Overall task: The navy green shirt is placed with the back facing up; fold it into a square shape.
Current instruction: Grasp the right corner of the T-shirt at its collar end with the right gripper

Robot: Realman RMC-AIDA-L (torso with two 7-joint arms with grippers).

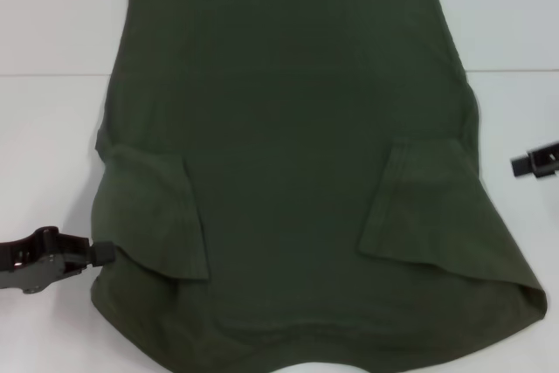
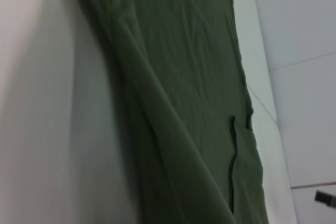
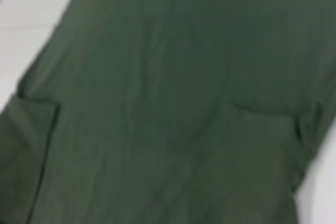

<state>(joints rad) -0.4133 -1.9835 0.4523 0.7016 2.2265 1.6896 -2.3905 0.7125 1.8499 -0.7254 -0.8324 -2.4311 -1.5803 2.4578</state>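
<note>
Nearest me, the shirt lies flat on the white worktop, both sleeves folded inward; left gripper touches its edge, right gripper well apart; the left is shut; I cannot tell the right's opening.

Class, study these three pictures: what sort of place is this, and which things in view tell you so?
Probably a lab or test bench for robot cloth folding. A plain white table bears only the dark green shirt, spread flat with sleeves folded in, and a robot tool works at each side: left tool, right tool.
</note>
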